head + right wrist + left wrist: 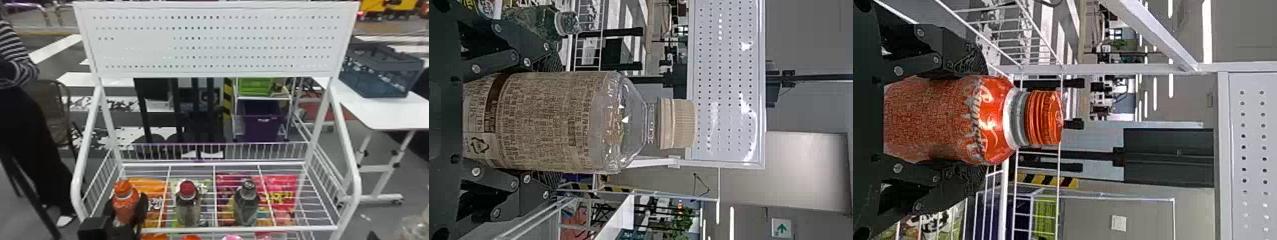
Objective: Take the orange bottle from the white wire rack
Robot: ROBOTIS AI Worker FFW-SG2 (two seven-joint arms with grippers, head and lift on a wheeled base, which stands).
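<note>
The left gripper (pixel 128 204) has its two black fingers closed in on the orange bottle (pixel 125 204), one pressed to each side of its body, parted by the bottle's width. The shoulder and the ribbed orange cap stand free beyond the fingertips, and the bottle is about upright. It is at the front left of the white wire rack (pixel 239 228); whether its base touches the wires cannot be told.

The right gripper (pixel 554 121) also has hold of something: a clear bottle (pixel 624 122) with a tan printed label and a beige cap. Its fingers lie against both sides of the label, held apart by the body, with the clear shoulder and cap reaching past them.

On the rack's wire shelf, to the right of the orange bottle, stands a bottle with a dark red cap (pixel 187 204), and farther right a grey-capped bottle (pixel 246 204), well apart from each other. Beneath the wires lie an orange bag (pixel 153 185) and a pink bag (pixel 281 185).

Behind the shelf rises the white perforated panel (pixel 217 41). Beyond the rack, to the right, a blue-grey crate (pixel 380 76) sits on a white surface (pixel 383 111). Farther back, a purple bin (pixel 260 124) stands below a green bin (pixel 255 86).
</note>
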